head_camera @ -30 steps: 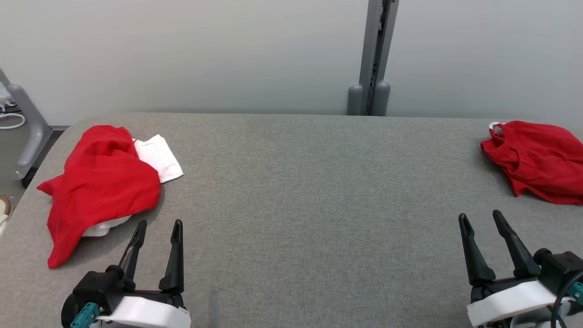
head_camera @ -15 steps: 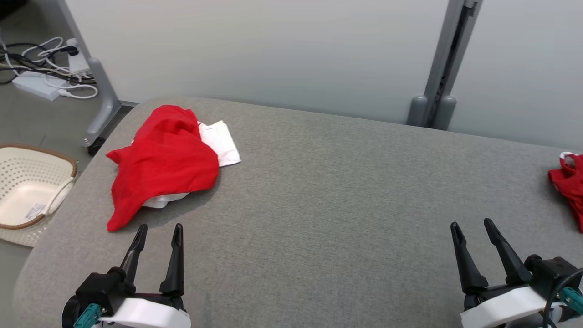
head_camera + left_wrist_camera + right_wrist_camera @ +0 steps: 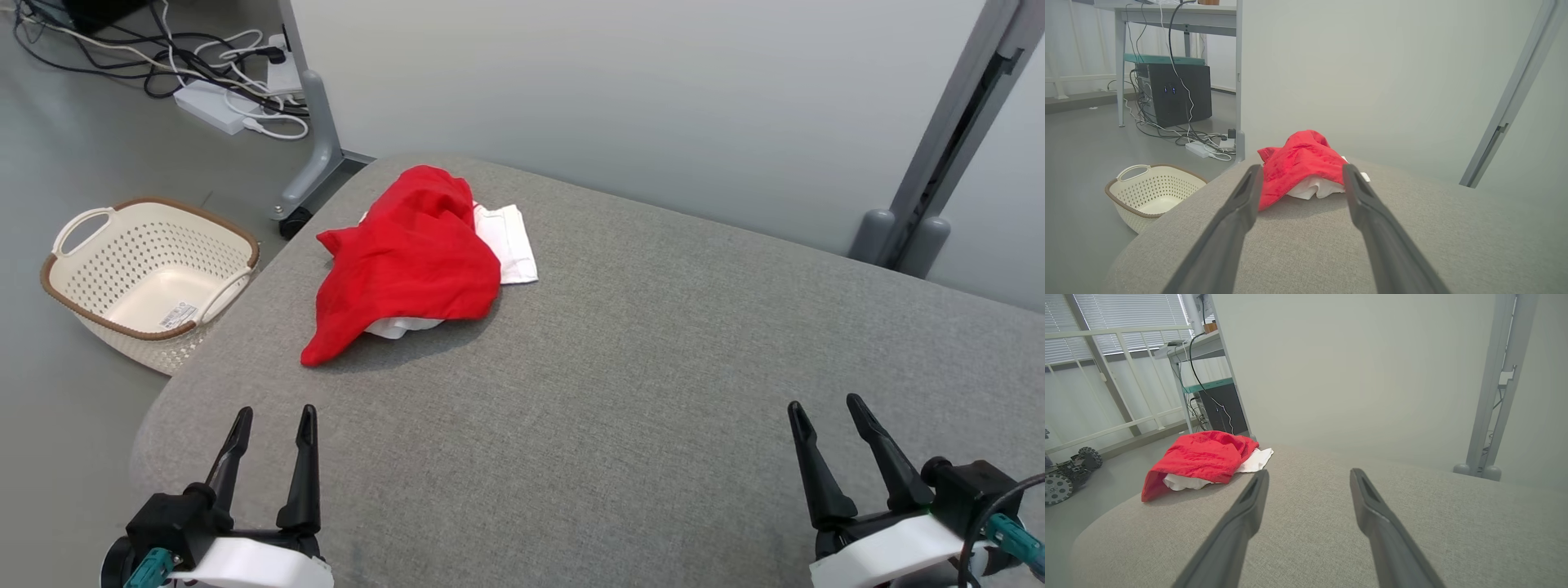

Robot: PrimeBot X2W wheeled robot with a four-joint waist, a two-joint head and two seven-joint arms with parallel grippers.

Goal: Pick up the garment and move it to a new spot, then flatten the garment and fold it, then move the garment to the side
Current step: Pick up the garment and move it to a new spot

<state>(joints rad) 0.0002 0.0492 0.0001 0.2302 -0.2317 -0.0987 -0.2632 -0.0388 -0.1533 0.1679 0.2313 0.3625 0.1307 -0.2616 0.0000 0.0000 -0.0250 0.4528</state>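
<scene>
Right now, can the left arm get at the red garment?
Probably yes. The left gripper is open and points toward the red garment, with bare grey table between them. It is not touching the garment, and a white cloth lies under it.

Soft, bright, even light from overhead leaves only a faint shadow under the red garment (image 3: 408,253) toward the near edge of the grey surface (image 3: 620,392), while the wide-angle wrist views stretch at their edges and blur the close fingers (image 3: 1224,241) of the left gripper (image 3: 1299,173) and right gripper (image 3: 1308,477).
</scene>
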